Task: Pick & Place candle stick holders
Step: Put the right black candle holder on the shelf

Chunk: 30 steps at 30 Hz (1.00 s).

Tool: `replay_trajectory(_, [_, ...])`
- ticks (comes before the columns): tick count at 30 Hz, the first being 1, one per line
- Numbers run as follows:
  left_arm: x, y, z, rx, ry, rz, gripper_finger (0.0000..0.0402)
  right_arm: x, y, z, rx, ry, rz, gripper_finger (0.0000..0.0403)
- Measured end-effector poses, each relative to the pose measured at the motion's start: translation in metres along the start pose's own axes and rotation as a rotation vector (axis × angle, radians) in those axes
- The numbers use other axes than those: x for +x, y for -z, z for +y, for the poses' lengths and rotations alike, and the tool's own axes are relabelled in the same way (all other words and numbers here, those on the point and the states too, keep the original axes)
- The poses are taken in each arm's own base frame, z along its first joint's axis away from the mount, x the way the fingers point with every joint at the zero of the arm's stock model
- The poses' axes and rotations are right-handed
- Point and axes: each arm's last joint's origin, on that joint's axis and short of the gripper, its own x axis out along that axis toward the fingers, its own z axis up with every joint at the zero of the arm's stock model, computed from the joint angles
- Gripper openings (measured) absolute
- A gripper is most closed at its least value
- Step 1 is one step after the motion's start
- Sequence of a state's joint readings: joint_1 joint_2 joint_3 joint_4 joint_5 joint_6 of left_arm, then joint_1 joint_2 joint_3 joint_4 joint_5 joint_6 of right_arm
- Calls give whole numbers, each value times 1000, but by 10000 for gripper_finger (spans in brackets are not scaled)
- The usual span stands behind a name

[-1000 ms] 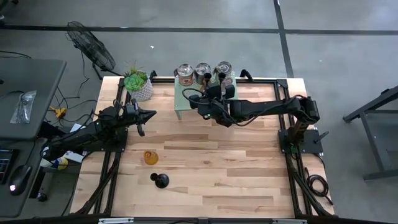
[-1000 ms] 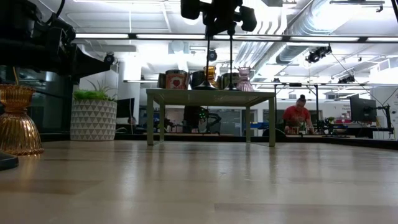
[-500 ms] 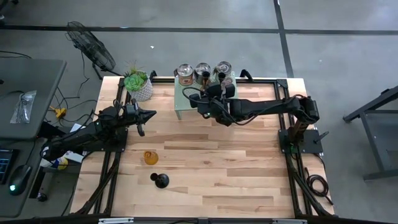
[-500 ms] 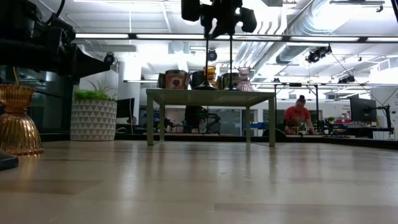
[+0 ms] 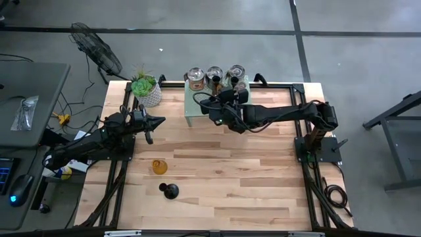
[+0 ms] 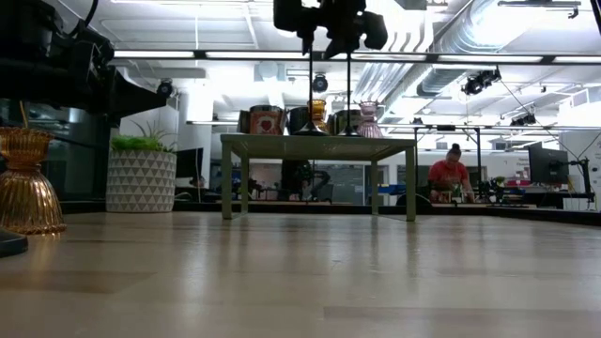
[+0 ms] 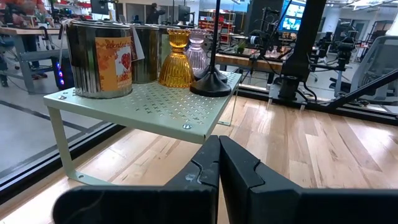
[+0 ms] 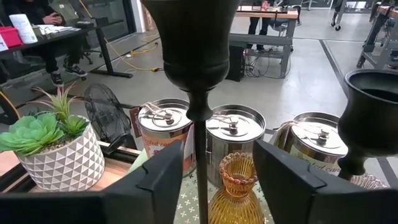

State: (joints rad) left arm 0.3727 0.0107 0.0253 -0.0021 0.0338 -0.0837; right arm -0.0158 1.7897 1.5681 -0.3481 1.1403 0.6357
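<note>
Right gripper [image 8: 212,180] open, fingers clear either side of black stemmed candle holder [image 8: 194,68] standing on green shelf [image 7: 155,109]. Amber glass holder [image 8: 237,186] just beyond. Top-heavy, rigid; best taken by the stem. Left gripper [image 7: 219,163] shut, waiting.

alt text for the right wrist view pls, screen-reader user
A black stemmed candle holder stands between the right gripper's open jaws. Beyond it sit an amber glass holder, three silver tins, and a white pot with a green plant.
</note>
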Motion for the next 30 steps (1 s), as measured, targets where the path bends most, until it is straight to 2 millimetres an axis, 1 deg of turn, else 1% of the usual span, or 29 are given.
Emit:
replay_trajectory(5, [0,0,0,0,0,0,0,0,0,1,0,-19,13,221])
replay_trajectory(8, [0,0,0,0,0,0,0,-1,1,1,-8,-24,16,229])
replay_trajectory(30, [0,0,0,0,0,0,0,-14,7,6,-42,-66,41,231])
